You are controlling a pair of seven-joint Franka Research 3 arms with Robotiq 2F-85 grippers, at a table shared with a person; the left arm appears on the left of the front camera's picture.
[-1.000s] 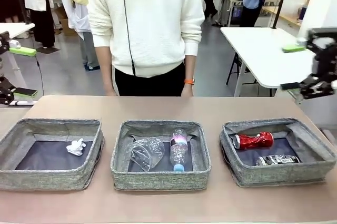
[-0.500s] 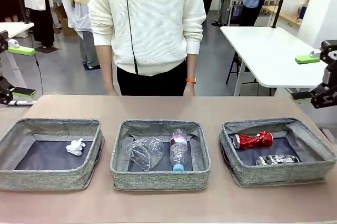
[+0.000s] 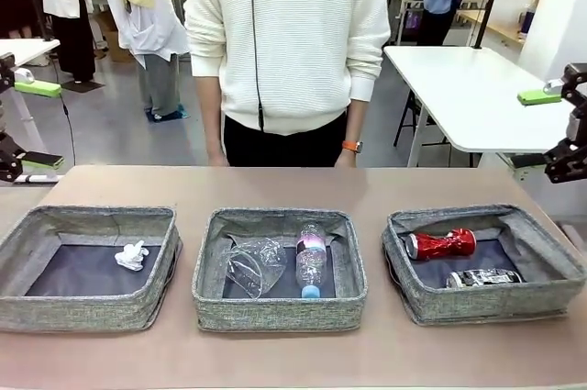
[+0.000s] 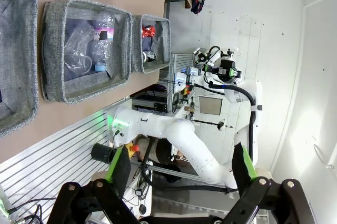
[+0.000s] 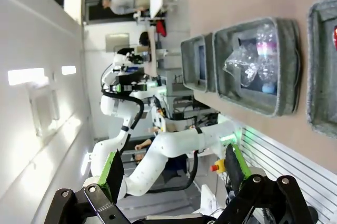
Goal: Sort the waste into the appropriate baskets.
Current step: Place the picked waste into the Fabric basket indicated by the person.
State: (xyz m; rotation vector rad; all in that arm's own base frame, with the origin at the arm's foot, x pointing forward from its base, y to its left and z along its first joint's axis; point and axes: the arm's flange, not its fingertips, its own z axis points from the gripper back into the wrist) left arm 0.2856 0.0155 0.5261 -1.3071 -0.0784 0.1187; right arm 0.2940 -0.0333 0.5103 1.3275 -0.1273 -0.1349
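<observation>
Brown table carries three grey baskets side by side.

I'm seeing open air over all three baskets; the person is standing at the counter's far edge, blocking reach beyond it w/ hands down.

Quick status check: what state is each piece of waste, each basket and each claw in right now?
Tissue wad: in left basket.
Crumpled plastic: in middle basket.
Bottle: capped, lying beside the plastic.
Red can: crushed, in right basket.
Black-silver can: crushed, same basket.
Left claw: open, empty.
Right claw: open, empty.
</observation>
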